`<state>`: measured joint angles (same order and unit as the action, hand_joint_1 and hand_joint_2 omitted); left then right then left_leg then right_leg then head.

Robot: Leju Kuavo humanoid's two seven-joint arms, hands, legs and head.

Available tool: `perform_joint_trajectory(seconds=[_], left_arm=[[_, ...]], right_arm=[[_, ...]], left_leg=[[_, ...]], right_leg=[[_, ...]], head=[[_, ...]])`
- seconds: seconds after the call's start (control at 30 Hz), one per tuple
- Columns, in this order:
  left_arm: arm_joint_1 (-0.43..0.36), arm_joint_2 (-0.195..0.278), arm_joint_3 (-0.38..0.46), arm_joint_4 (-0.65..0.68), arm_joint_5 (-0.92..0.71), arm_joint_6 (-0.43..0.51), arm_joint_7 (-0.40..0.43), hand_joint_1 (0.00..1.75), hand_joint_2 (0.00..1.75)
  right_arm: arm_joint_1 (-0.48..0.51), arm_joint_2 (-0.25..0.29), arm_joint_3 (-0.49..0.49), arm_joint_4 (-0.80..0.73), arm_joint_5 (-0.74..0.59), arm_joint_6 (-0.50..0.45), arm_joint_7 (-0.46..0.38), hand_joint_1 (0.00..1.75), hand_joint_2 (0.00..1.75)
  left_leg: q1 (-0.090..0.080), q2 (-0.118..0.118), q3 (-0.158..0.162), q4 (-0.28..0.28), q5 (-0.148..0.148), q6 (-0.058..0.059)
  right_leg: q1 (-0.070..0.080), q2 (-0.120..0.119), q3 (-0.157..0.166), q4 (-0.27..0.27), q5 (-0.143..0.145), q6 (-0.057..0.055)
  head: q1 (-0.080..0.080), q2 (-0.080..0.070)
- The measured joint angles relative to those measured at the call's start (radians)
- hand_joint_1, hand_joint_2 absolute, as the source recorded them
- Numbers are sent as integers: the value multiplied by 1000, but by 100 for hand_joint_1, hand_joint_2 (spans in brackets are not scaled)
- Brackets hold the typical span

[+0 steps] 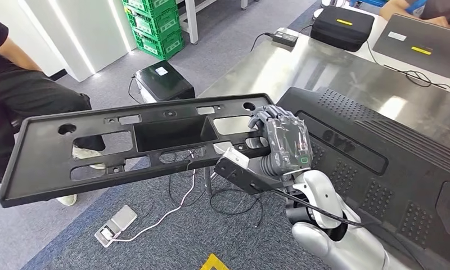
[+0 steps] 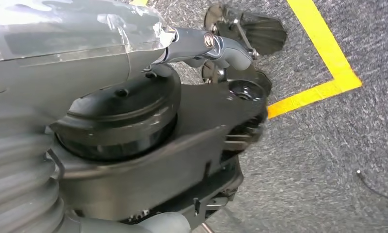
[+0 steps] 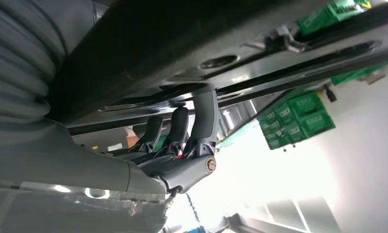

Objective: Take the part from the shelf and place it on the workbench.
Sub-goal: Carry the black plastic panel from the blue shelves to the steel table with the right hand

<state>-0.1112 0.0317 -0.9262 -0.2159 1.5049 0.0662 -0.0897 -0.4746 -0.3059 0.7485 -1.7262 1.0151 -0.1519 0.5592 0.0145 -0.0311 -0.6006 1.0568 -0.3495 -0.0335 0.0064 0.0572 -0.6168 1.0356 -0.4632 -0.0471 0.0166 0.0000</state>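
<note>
Far left, a seated person (image 1: 20,95) in dark clothes sits close by the load, beside green crates (image 1: 154,25) farther back. Next, the part: a long black plastic panel (image 1: 99,149) w/ cut-outs and a recessed centre pocket, hanging in the air over grey carpet (image 1: 155,242), roughly level, its free end stretching toward the person. It's held at one end only, so the long side cantilevers out; the grip sits on a rib beside the pocket, nearer the held end than the middle.

Right hand (image 1: 282,143) clamps that end: fingers (image 3: 177,126) hook down over the panel's top into an opening, thumb side underneath. Firm wrap, not a pinch.

Right of that, the steel workbench (image 1: 301,67), already carrying a big black ribbed moulding (image 1: 380,163), a black case (image 1: 343,25) and a laptop (image 1: 422,45). Panel isn't over the bench yet; bare steel lies behind the moulding, so placement likely needs a swing that way.

Left hand (image 2: 206,46) hangs toward the floor by a yellow line (image 2: 323,58); holds nothing, but fingers' pose I can't tell.
</note>
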Motion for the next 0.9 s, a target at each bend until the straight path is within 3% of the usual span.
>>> perform_joint_trajectory(seconds=[0.1, 0.17, 0.27, 0.3, 0.33, 0.37, 0.47, 0.53, 0.67, 0.73, 0.8, 0.83, 0.9], left_arm=[[0, 0, -2, 0, -2, 1, 3, 0, 175], [-1, 0, -3, 0, -4, 1, 4, 0, 175], [-1, 1, -4, 0, -6, 1, 5, 0, 175], [-1, 1, -4, 0, -6, 1, 6, 0, 175], [0, 1, -5, 0, -6, 1, 7, 0, 175], [-1, 1, -5, 0, -6, 1, 8, 0, 175], [-3, 1, -7, 0, -8, 1, 11, 0, 175], [-5, 1, -7, 0, -9, 2, 13, 0, 175], [-10, 1, -8, 0, -12, 3, 14, 0, 175], [-11, 1, -9, 0, -13, 3, 14, 0, 175], [-11, 1, -9, 0, -15, 3, 14, 0, 175], [-11, 1, -9, 0, -15, 3, 14, 0, 175], [-11, 1, -9, 0, -17, 4, 14, 0, 175]], right_arm=[[0, 0, 0, 0, -1, 1, 0, 175, 175], [-1, -1, 0, 0, -1, 1, 0, 175, 175], [0, -2, 0, 0, -1, 2, 2, 175, 175], [1, -2, 0, 0, -1, 3, 2, 175, 175], [1, -2, 0, 0, -2, 5, 3, 175, 175], [1, -2, 1, 1, -3, 7, 4, 175, 175], [-5, -2, 0, 6, -9, 11, 9, 175, 175], [-14, -2, 0, 14, -12, 10, 8, 175, 175], [-33, 1, 0, 32, -15, 3, 0, 175, 175], [-41, 4, 1, 40, -15, 2, -2, 175, 175], [-44, 8, 1, 49, -16, 2, -2, 175, 175], [-45, 10, 2, 54, -16, 0, -2, 175, 175], [-52, 13, 2, 66, -16, -7, -3, 175, 175]], left_leg=[[-2, 6, 3, -20, 4, 16], [-1, 17, 8, -30, 10, 27], [-2, 34, 10, -35, 12, 35], [-2, 40, 10, -35, 12, 36], [-3, 45, 10, -34, 11, 36], [-2, 50, 10, -34, 10, 35], [-2, 61, 14, -31, 4, 25], [-4, 66, 15, -30, 1, 15], [-1, 66, 15, -6, -19, -8], [1, 51, -25, 90, -76, -14], [-1, 42, -89, 221, -132, -15], [-1, 40, -109, 259, -139, -14], [-1, 38, -97, 222, -95, -11]], right_leg=[[-3, 11, -7, 1, 1, 15], [-3, -7, -19, 33, -21, 25], [-7, -43, -102, 207, -108, 39], [-10, -46, -129, 262, -125, 42], [-14, -48, -141, 283, -123, 45], [-17, -50, -133, 265, -103, 47], [-19, -74, -36, 64, -12, 46], [-13, -81, -7, 0, 1, 36], [-10, -63, -2, -9, 4, 12], [-12, -57, 0, -12, 6, 3], [-8, -49, 1, -11, 5, -3], [-6, -43, 1, -10, 5, -4], [-5, -30, 2, -8, 4, -5]], head=[[2, 0], [6, 0], [26, 0], [30, 0], [33, 0], [36, 0], [48, 0], [52, 0], [44, 0], [34, 0], [22, 0], [17, 0], [11, 0]])
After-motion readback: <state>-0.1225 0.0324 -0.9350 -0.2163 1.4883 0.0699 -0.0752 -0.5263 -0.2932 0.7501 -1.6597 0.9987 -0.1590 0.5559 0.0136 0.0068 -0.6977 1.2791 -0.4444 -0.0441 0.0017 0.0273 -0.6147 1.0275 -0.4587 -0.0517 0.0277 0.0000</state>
